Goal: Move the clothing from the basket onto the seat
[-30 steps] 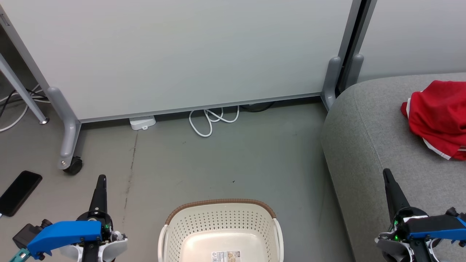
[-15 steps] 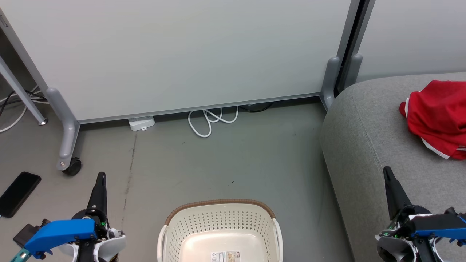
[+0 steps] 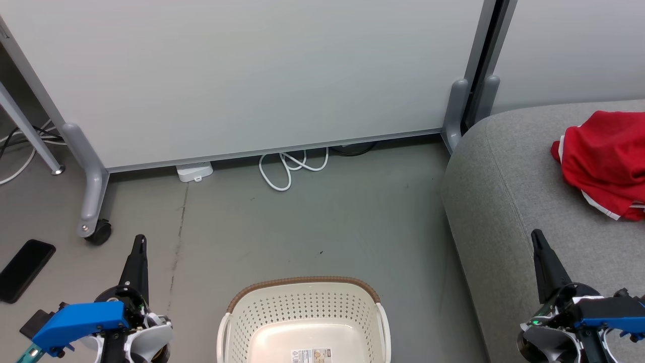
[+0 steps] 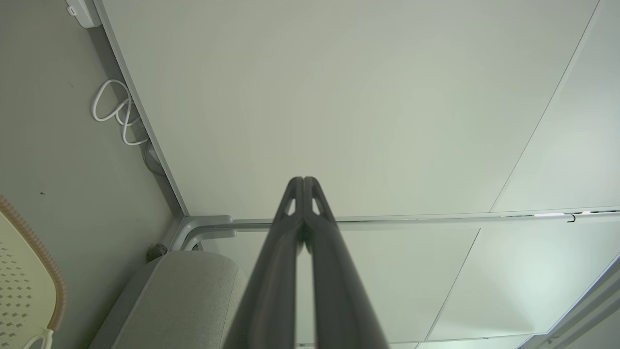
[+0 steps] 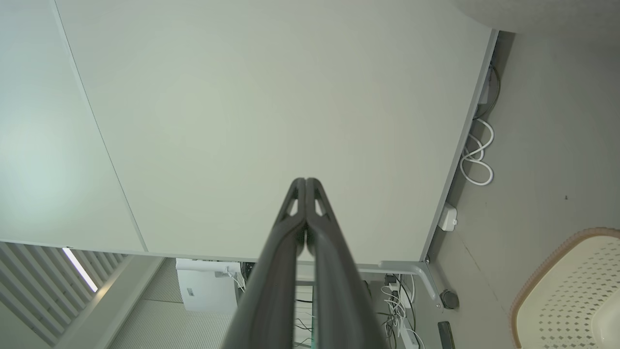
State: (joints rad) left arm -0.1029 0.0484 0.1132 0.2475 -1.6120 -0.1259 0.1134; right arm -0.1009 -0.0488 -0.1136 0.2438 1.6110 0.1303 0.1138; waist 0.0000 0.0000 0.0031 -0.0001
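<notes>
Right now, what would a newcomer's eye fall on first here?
The red clothing heaped on the grey sofa at the right stands out most. Next comes the cream basket on the floor at bottom centre, nothing but a label in its visible part, with the left gripper and right gripper shut on either side.

Basket (image 3: 302,280): near part cut off by the head view's bottom edge; label (image 3: 313,355) on its floor too small to read. Clothing (image 3: 602,161) on sofa (image 3: 504,201) runs off the right edge, bunched, so one garment or two cannot be told. In each wrist view the frame edge cuts the basket to a corner.
</notes>
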